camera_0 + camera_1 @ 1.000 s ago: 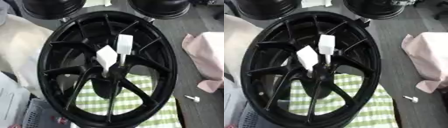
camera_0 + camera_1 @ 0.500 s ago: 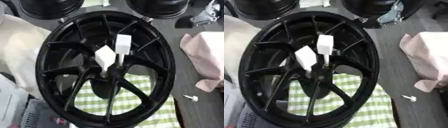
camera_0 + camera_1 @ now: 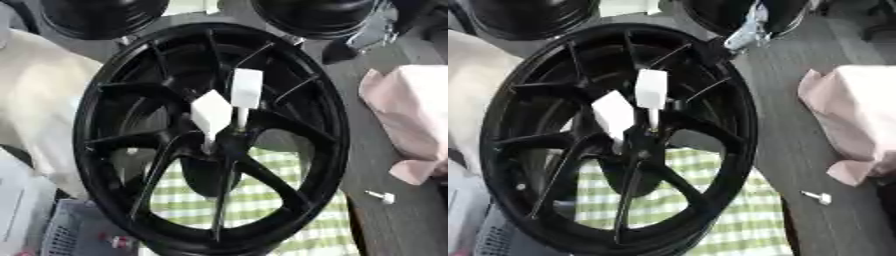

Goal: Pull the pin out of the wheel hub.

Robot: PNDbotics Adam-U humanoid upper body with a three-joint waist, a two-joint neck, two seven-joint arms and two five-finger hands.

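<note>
On the grey bench (image 3: 394, 222), a black wheel hub (image 3: 210, 135) lies over a green-checked cloth (image 3: 710, 210), two white-tagged pins (image 3: 246, 89) stand in its centre, and the right robot hand (image 3: 748, 31) at the far rim is too blurred to judge.

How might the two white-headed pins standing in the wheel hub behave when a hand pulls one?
Each pin looks small beside the wheel, so probably light. The thin stem under a chunky cube-shaped head might bend or jam if tugged sideways. The heads stand close, so gripping one may nudge the other pin.
</note>
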